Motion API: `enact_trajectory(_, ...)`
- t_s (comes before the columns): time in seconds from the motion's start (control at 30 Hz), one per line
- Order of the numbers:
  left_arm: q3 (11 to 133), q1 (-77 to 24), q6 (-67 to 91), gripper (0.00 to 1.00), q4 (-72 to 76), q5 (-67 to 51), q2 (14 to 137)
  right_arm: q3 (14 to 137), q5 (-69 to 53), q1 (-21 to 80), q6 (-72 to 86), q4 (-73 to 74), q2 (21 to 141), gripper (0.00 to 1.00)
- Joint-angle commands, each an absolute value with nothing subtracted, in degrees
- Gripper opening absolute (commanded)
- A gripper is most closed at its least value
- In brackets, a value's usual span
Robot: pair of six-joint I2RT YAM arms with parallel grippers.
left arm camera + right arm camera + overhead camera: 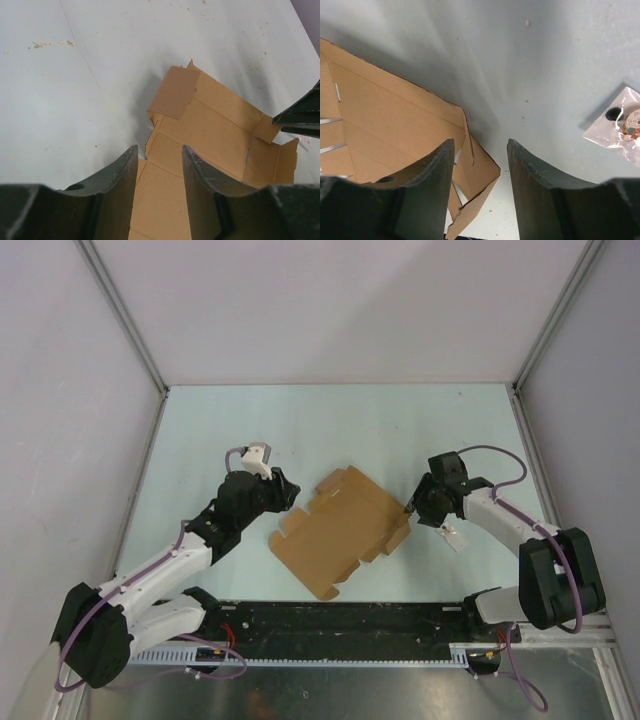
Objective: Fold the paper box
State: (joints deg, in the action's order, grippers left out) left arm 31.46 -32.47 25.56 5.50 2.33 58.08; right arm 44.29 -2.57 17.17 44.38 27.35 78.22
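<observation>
The box [340, 530], a flat die-cut cardboard sheet, lies mid-table [250, 430] between the arms. It looks light, thin and springy, likely to bend along its scores, and its lifted edge flaps offer the best hold. The left gripper [289, 490] and right gripper [410, 508] hang partly parted over opposite edges, holding nothing.

The paper box [340, 530], at frame centre, is plain brown cardboard, matt and slightly fibrous, with scored creases. The table [400, 430] beneath is pale, smooth and matt, flecked with crumbs. The left gripper [159, 150] is matt black plastic, finely scratched. At right, a small packet [620, 122] is glossy clear film.
</observation>
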Motion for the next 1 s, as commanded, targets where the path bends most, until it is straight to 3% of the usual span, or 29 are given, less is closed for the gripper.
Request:
enact_trajectory(0.0,33.22,-31.99,26.28,0.45,7.21,1.76,57.66,44.12,-3.95,18.01,46.85,23.12,78.83,0.5)
enact_trajectory(0.33,32.96,-31.99,26.02,0.46,7.21,2.11,57.22,44.03,-5.45,19.68,48.16,19.16,82.17,0.36)
enact_trajectory(0.43,32.96,-31.99,26.02,0.47,7.21,2.46,57.22,44.03,-5.45,20.04,47.47,18.55,82.7,0.21)
enact_trajectory(0.47,32.96,-31.99,26.02,0.5,7.12,2.72,57.22,44.03,-5.19,20.13,47.2,18.46,82.71,0.11)
enact_trajectory(0.5,33.05,-31.99,26.02,0.53,7.12,2.81,57.13,44.03,-4.75,20.21,46.76,18.37,82.62,0.07)
enact_trajectory(0.57,33.4,-31.99,26.1,0.69,6.42,3.6,57.22,44.03,-2.91,20.39,44.75,18.28,82.0,0.01)
enact_trajectory(0.6,34.09,-31.99,26.1,0.77,5.89,3.78,57.22,44.03,-2.47,20.56,43.87,18.11,81.65,0.0)
enact_trajectory(0.63,34.62,-31.99,26.19,0.92,4.67,3.78,57.22,44.03,-2.2,20.65,40.99,17.41,81.3,0.0)
enact_trajectory(0.67,35.15,-31.99,26.19,0.99,4.14,3.87,57.48,44.03,-1.94,20.65,39.39,16.97,80.69,0.0)
enact_trajectory(0.97,37.79,-30.68,27.51,1.0,0.97,3.25,56.78,45.52,-5.89,20.57,22.18,12.31,77.52,0.0)
